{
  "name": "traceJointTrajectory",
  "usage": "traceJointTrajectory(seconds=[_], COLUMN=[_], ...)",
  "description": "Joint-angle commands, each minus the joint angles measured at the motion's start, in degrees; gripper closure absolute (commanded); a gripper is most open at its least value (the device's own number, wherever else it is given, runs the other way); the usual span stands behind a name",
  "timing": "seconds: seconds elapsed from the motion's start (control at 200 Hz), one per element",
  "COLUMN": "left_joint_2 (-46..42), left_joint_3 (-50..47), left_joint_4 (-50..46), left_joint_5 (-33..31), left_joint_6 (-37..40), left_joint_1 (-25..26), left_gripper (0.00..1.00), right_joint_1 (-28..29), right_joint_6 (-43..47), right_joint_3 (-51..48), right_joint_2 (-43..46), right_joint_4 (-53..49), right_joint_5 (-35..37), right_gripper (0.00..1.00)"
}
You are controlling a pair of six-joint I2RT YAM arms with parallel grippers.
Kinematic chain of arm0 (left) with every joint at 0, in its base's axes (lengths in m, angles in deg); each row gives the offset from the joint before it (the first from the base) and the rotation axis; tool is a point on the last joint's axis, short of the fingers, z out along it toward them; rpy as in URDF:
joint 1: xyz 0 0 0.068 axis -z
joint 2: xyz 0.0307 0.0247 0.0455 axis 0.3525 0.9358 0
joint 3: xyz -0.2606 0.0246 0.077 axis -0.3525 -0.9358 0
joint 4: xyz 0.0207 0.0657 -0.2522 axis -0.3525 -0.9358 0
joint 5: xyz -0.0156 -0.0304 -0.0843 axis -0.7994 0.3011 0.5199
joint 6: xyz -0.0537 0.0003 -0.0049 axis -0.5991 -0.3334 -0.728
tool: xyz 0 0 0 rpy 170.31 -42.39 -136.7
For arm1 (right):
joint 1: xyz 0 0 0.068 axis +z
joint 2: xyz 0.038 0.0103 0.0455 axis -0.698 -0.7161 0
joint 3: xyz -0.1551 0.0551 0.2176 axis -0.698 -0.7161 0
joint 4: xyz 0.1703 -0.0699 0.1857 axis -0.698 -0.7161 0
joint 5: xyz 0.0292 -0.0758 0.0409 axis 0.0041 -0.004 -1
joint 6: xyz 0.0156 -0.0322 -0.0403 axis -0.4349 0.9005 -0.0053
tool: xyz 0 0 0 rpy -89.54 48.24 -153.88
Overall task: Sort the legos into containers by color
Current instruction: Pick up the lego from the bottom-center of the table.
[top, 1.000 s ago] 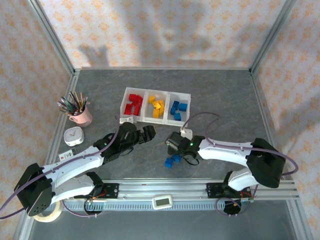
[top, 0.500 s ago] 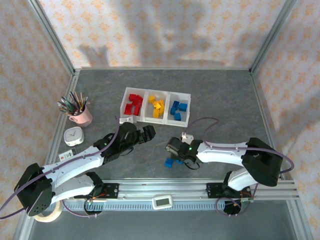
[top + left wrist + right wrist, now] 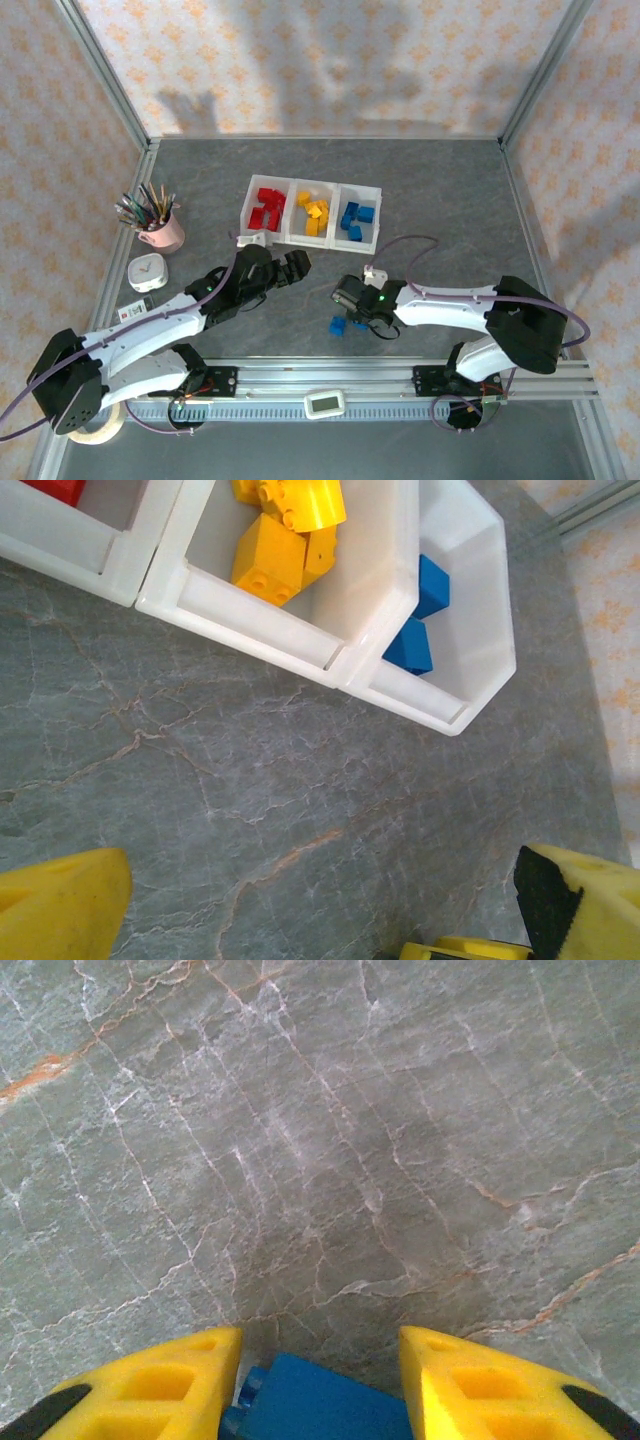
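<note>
The white tray lies at mid table with red legos, yellow legos and blue legos in separate containers. My right gripper is down at the table in front of the tray, and a loose blue lego lies beside it. In the right wrist view its yellow fingers press a blue lego from both sides; the gripper is shut on it. My left gripper hovers open near the tray, with yellow legos and blue legos in its view.
A pink cup of pencils and a white clock stand at the left. A roll of tape and a small white device sit by the front rail. Metal frame posts and patterned walls bound the table.
The right gripper's jaws have narrowed onto the blue lego and it has dropped slightly toward the front edge. The left arm has stayed still.
</note>
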Motion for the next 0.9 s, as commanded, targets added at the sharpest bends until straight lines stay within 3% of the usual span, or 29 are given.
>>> traceJointTrajectory(seconds=[0.0, 0.515, 0.721, 0.896], left_joint_2=[-1.8, -1.3, 0.1, 1.9], left_joint_3=[0.2, 0.9, 4.4, 8.7], left_joint_4=[-0.9, -1.0, -2.0, -3.2], left_joint_5=[-2.4, -3.0, -4.4, -5.1], left_joint_6=[0.1, 1.0, 3.5, 6.3], left_joint_1=[0.6, 0.6, 0.4, -0.9], left_gripper=[0.01, 0.01, 0.01, 0.01], right_joint_1=[0.1, -4.8, -11.7, -18.2], right_joint_6=[0.8, 5.1, 14.3, 22.5], right_joint_3=[1.5, 2.5, 11.5, 21.3], right_joint_2=[0.7, 5.4, 4.9, -1.9], right_joint_4=[-3.7, -4.4, -4.7, -2.4], right_joint_5=[4.3, 4.6, 8.0, 10.5], right_gripper=[0.62, 0.61, 0.58, 0.58])
